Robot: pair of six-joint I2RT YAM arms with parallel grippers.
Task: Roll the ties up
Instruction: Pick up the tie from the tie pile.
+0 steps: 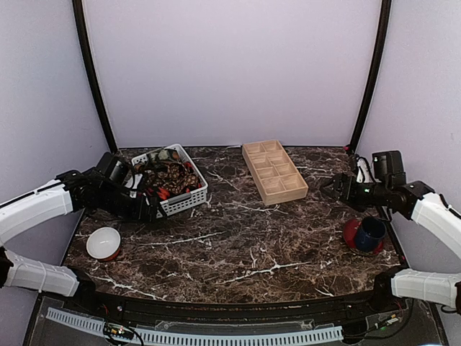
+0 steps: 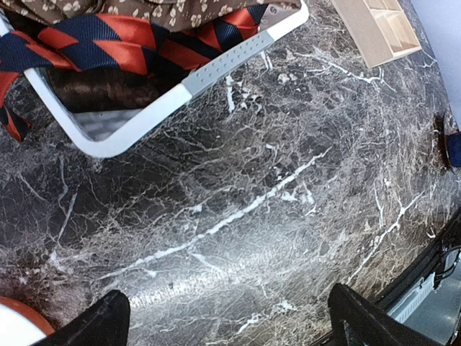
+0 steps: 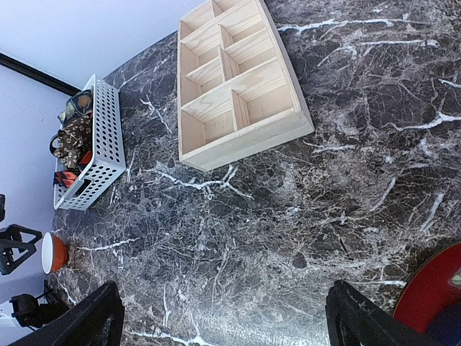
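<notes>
Marble table [image 1: 245, 245], both arms reaching in from the near edge.

Ties [image 1: 169, 176] are lying heaped in a white perforated basket [image 1: 189, 200] at the far left of the table. None are lying out on the table itself. From the left wrist view, a brown tie [image 2: 166, 9] with small tan dots is sitting on top of the heap. A red-and-navy striped tie [image 2: 108, 43] is lying under it, with one end hanging over the basket's rim.

Left claw [image 2: 230, 324] is hovering over bare marble just beside the basket's near side. Its fingers are spread wide and holding nothing. It is pointing toward the basket, apart from the rim.

Right claw [image 3: 223, 321] is hovering over the right part of the table, well apart from the basket. Its fingers are also spread wide with nothing between them. It is facing left, toward the middle of the table.

A wooden tray [image 1: 274, 171] with several compartments is sitting far of centre, between the two claws, angled on the table.

A white bowl [image 1: 104, 243] with an orange outside is sitting near left, near of the basket.

A dark blue cup [image 1: 372, 232] is standing on a red saucer [image 1: 351, 234] near right, just near of the right claw.
</notes>
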